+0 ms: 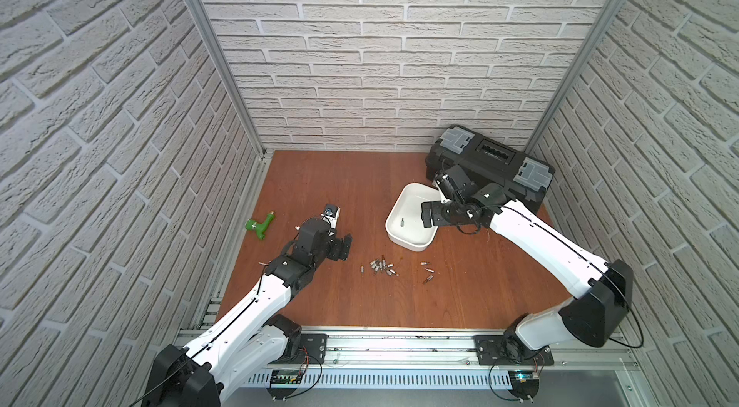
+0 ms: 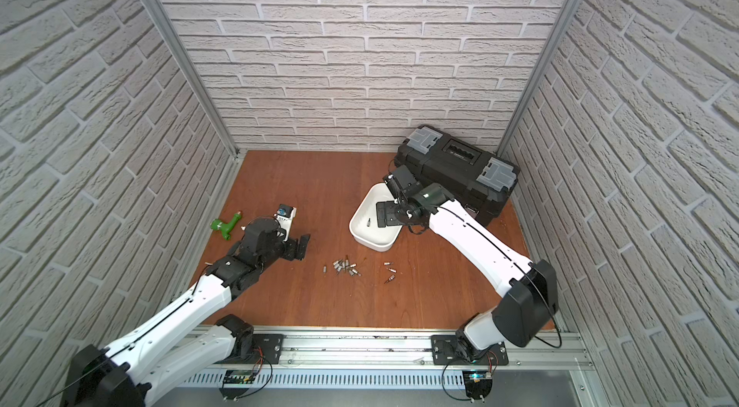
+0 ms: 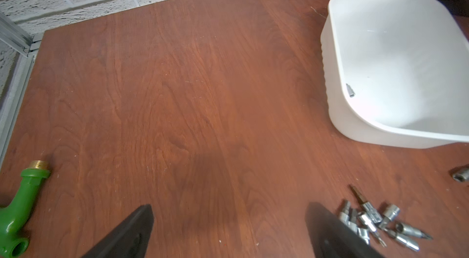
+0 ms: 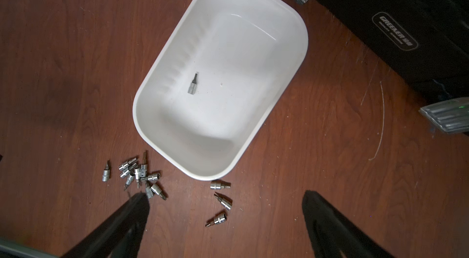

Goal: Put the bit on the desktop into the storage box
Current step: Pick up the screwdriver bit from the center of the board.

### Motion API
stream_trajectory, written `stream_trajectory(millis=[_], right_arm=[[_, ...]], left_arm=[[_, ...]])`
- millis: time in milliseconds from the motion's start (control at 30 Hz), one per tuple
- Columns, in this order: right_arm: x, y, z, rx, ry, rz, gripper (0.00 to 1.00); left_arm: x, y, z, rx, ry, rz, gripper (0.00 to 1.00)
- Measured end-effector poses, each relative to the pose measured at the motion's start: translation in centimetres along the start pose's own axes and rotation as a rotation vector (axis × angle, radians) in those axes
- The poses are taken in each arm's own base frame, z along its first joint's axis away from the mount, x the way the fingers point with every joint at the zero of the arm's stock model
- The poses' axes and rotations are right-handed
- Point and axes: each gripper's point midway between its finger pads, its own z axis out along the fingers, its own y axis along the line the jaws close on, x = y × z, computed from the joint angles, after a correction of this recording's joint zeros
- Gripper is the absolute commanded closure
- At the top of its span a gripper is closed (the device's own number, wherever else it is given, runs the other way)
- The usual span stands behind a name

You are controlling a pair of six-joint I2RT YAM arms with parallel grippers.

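1. Presently, one bit is seen lying flat on the floor of the storage box, close to the ribbed long wall and touching nothing else.
2. The right pincer is held above the box with its jaws spread wide and nothing between them. The bit lies below it, off toward the box wall on the left arm's side, clear of both fingers.
3. The box is set askew on the tabletop, with a far corner just beside the black toolbox. Whether the two touch cannot be told.
4. More bits are scattered on the tabletop near the box's front rim: a tight heap, a single one beside it, and a few loose ones apart from the heap.
5. The left pincer is held low over bare tabletop, jaws wide apart and empty. The heap is seen just beside one of its fingers, and the box lies well apart from it.
6. A green pipe fitting is laid near the tabletop's left edge.
7. Open board is found between the left pincer and the back wall. The tabletop is bounded by brick-patterned walls on three sides and by an aluminium rail at the front, where both arms are mounted.
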Motion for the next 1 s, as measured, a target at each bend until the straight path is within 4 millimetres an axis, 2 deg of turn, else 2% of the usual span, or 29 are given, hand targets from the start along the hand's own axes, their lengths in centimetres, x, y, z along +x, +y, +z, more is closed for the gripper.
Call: stream_trajectory(millis=[333, 567, 800, 1000], right_arm=[[4.2, -3.8, -1.7, 0.078, -0.018, 0.029, 0.01], [7.1, -6.5, -1.7, 0.158, -0.010, 0.041, 0.01], [9.0, -7.8, -1.2, 0.189, 0.001, 0.051, 0.01], [10.1, -8.6, -1.0, 0.205, -0.006, 0.053, 0.01]], left_arm=[[-0.7, -1.9, -0.7, 0.038, 0.083, -0.004, 0.01], [1.1, -3.3, -1.2, 0.036, 0.261, -0.060, 0.01], [3.7, -5.0, -1.5, 0.036, 0.446, -0.098, 0.02], [4.1, -6.5, -1.8, 0.052, 0.540, -0.106, 0.02]])
